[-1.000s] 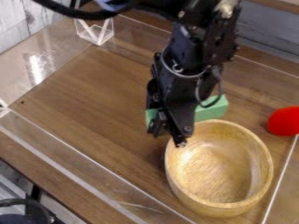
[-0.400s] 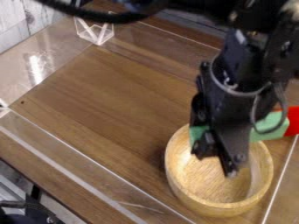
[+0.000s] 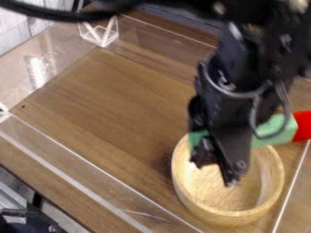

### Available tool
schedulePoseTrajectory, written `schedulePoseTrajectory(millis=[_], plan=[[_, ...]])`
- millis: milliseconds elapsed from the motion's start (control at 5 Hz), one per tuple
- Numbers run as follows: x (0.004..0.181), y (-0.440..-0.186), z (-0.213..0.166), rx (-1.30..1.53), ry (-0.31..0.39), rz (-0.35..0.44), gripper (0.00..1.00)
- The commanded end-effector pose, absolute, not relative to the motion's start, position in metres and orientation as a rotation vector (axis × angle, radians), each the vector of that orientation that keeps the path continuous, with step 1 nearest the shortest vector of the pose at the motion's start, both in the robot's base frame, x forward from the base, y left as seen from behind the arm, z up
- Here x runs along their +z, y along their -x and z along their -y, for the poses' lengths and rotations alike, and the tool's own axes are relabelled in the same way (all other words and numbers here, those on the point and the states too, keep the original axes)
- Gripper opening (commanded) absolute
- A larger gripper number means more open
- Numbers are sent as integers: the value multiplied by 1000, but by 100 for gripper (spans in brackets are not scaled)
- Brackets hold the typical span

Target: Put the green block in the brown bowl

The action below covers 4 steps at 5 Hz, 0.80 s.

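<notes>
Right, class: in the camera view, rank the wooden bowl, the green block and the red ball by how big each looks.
1. Wooden bowl: clearly the largest.
2. Green block: partly hidden by the arm, so only part shows.
3. Red ball: cut off at the picture edge.
Block versus ball is unsure, since neither shows fully.

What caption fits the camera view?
Claw shut on the green block, poised above the brown bowl.
</notes>
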State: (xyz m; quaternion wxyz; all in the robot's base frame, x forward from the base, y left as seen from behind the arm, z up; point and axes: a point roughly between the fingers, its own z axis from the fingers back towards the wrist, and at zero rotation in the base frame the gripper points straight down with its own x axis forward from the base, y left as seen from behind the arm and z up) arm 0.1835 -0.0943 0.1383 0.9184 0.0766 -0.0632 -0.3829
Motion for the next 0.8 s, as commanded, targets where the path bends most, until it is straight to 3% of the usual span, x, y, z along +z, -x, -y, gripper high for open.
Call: schedulePoseTrajectory(millis=[0, 200, 600], plan=[[154, -191, 78, -726, -140, 172, 0], [141, -191, 65, -755, -116, 184, 0], [122, -183, 77, -768, -65, 205, 0]])
